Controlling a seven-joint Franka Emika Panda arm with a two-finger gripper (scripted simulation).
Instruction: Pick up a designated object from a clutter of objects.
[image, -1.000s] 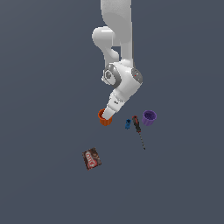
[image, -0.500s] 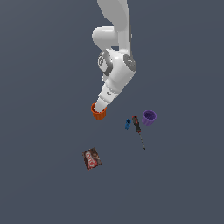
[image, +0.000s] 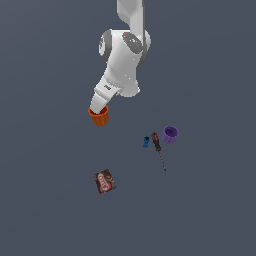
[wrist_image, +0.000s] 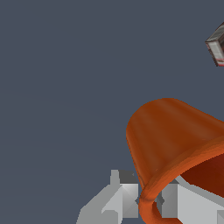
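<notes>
One white arm (image: 122, 60) reaches down from the top of the exterior view, slanting toward that view's left, and it is by far the biggest thing in the scene. At its lower end the hand (image: 98, 111) is clamped on the orange-red cup (image: 99, 116), which hangs tilted at the tip of the arm, apart from everything else; how far it is above the bench cannot be told. In the wrist view the cup (wrist_image: 175, 140) fills the foreground, and a pale finger (wrist_image: 120, 197) presses against the outside of its rim while another sits just inside the opening.

Below it the plain grey bench (image: 45, 200) carries the other items. The flat dark red-brown packet (image: 105, 181) lies alone toward the exterior view's lower left, well apart from the rest; one corner of it shows in the wrist view (wrist_image: 217, 46). The purple cup (image: 170, 134) stands toward the exterior view's right. Just beside it lies the screwdriver (image: 158, 149), its red-and-black handle near the purple cup and its thin shaft pointing away. The tiny blue piece (image: 146, 141) sits just beside the screwdriver's handle, on the side away from the purple cup.
</notes>
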